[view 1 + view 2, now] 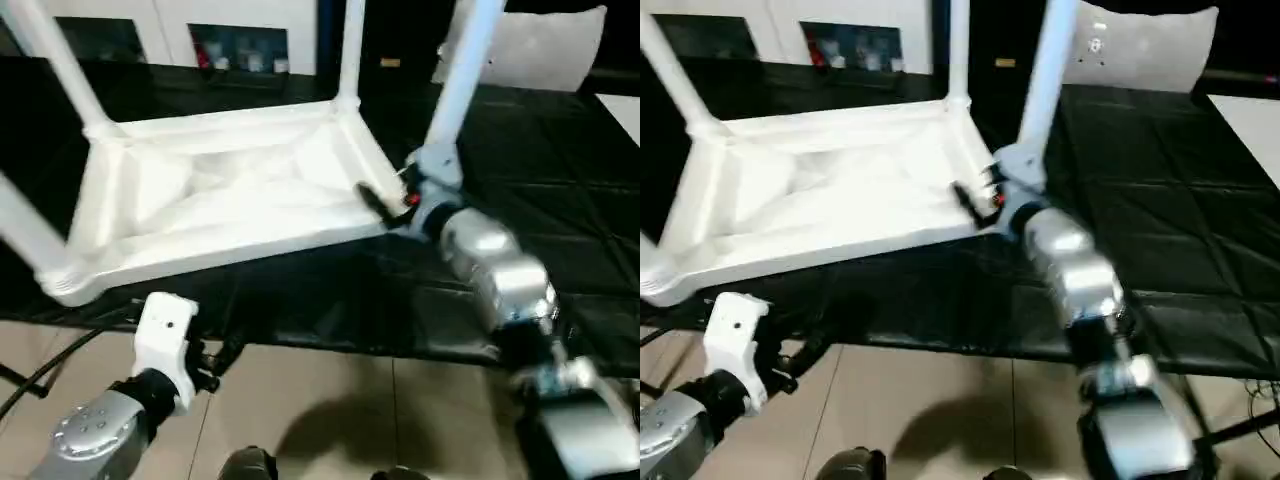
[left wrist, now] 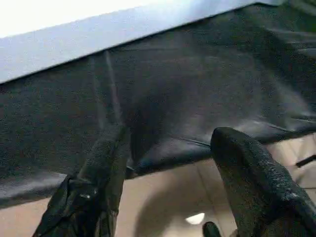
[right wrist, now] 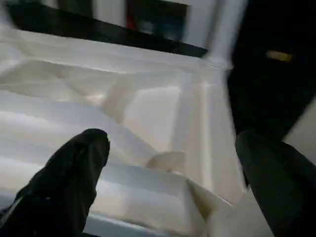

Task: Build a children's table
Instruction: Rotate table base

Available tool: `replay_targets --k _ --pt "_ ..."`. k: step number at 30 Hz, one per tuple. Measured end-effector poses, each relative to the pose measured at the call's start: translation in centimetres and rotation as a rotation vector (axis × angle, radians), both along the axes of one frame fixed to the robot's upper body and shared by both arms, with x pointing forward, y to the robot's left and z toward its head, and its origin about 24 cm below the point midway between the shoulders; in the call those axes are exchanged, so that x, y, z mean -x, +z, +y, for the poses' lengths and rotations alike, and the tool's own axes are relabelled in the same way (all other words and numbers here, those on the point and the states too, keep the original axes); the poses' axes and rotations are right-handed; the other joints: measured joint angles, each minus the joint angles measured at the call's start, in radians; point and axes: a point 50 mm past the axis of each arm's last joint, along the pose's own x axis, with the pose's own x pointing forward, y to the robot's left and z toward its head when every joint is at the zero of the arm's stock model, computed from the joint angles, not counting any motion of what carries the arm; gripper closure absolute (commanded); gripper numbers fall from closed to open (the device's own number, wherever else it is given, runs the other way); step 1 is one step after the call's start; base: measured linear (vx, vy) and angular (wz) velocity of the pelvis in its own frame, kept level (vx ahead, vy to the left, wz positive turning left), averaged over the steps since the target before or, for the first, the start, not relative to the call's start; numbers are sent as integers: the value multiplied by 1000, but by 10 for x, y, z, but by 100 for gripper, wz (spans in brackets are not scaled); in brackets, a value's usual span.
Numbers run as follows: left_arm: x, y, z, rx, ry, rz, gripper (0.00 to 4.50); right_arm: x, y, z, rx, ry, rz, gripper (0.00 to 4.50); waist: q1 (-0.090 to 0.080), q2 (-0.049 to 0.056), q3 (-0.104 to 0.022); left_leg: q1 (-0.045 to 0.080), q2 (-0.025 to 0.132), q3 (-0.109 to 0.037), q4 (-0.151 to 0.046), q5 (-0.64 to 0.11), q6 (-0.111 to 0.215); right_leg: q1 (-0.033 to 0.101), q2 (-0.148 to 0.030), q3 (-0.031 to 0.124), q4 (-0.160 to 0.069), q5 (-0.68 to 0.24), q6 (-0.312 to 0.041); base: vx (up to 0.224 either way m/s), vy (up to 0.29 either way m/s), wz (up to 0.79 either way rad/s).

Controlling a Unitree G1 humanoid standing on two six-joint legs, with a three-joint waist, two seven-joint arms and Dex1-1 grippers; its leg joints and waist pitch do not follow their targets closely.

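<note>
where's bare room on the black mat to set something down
Free: the black mat to the right of the upturned tabletop, past the near-right leg, and the strip along the mat's near edge below the tabletop. Crowded: the near-right corner, where the open right gripper reaches in.

Lab, black padded bench [image 1: 560,200], white cabinets [image 1: 200,15]

Smooth white plastic tabletop [image 1: 230,200] (ribbed underside) on creased black sheet [image 1: 540,180]
</note>
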Motion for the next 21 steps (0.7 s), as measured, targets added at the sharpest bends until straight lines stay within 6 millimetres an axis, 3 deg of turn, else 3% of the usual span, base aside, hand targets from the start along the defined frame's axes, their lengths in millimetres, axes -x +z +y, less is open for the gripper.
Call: replay_targets --k 4,7,11,17,21 --pt "2 -2 -3 1 -10 6 150 -16 11 -46 -32 -227 -28 0 21 -2 -1 -2 1 13 2 3 5 -2 -7 1 3 1 0 0 0 0" --pt "3 -2 -2 -3 -1 1 150 -17 13 -67 -17 -300 -50 0 7 -10 -5 -2 1 17 3 4 6 -3 -8 3 3 2 2 0 0 0" --pt "2 -1 -3 9 28 -21 150 -15 3 -63 -29 -269 -43 0 -20 -14 -7 -5 3 18 4 4 6 -9 -6 4 6 2 3 0 0 0" --pt "13 -2 4 22 103 -21 150 3 -35 -42 -50 -154 22 0 -17 -14 -7 -9 16 20 5 4 5 -13 4 2 7 2 3 0 0 0" --pt "20 1 12 28 181 -46 150 17 -43 -28 -79 -60 19 0 -15 -15 -7 -8 17 21 5 4 4 -13 4 2 7 2 3 0 0 0"
